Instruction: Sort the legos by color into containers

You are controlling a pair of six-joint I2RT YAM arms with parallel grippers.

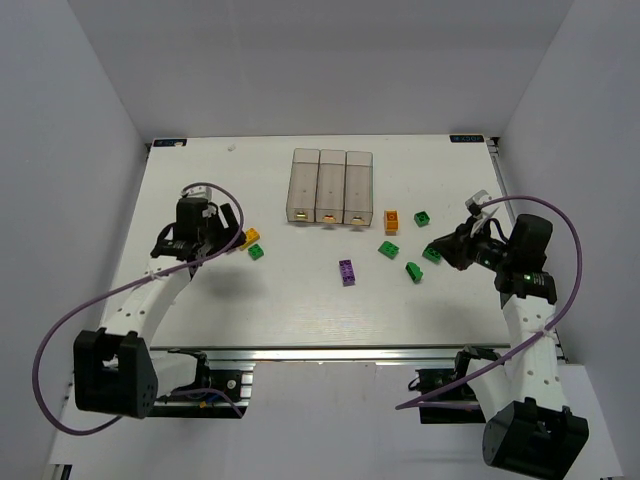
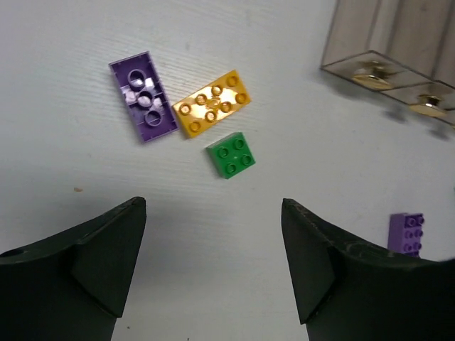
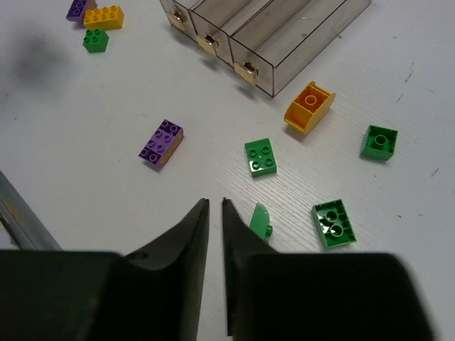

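Observation:
The three joined clear containers (image 1: 330,187) stand at the back middle. My left gripper (image 2: 213,207) is open and empty, above the table just short of an upside-down purple lego (image 2: 143,96), an orange-yellow lego (image 2: 212,103) and a green lego (image 2: 231,155). In the top view it (image 1: 232,240) is next to that cluster. My right gripper (image 3: 215,202) is shut and empty, with a curved green lego (image 3: 261,222) just right of its fingers. Ahead of it lie a purple lego (image 3: 162,142), a green lego (image 3: 260,156), an upside-down green lego (image 3: 333,223), an orange-yellow lego (image 3: 310,106) and a green lego (image 3: 379,142).
White walls enclose the table (image 1: 200,290) on three sides. A metal rail (image 1: 330,352) runs along the near edge. A purple cable loops from each arm. The right gripper (image 1: 440,247) hovers near the right-hand legos.

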